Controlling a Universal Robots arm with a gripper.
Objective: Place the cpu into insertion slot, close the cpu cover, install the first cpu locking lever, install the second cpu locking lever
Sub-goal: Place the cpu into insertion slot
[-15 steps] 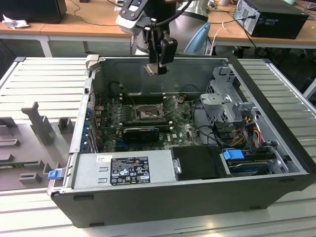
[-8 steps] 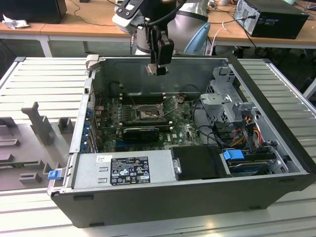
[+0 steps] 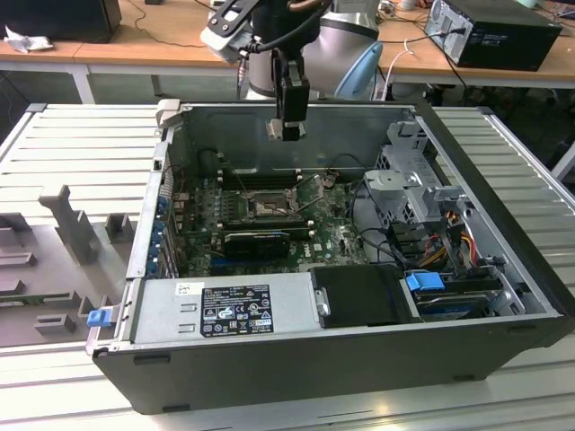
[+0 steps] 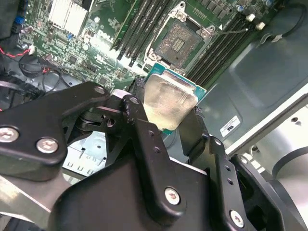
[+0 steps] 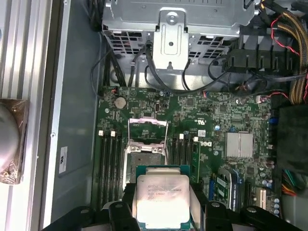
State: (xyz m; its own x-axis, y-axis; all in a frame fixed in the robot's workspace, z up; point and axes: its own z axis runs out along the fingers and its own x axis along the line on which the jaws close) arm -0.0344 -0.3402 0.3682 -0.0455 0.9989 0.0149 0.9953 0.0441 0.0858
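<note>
The black gripper point(image 3: 289, 128) clamps the flat square cpu point(image 4: 169, 98), its matte silvery lid up, above the dark, metal-rimmed insertion slot point(image 4: 180, 42) on the green motherboard point(image 5: 216, 115). The thin cpu cover point(image 5: 148, 131) is hinged open.

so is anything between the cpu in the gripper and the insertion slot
Nothing: in the second wrist view the cpu sits above the uncovered insertion slot, only bare air between them.

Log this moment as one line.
gripper shut on cpu | hovering over motherboard | insertion slot empty | cpu cover open
</note>
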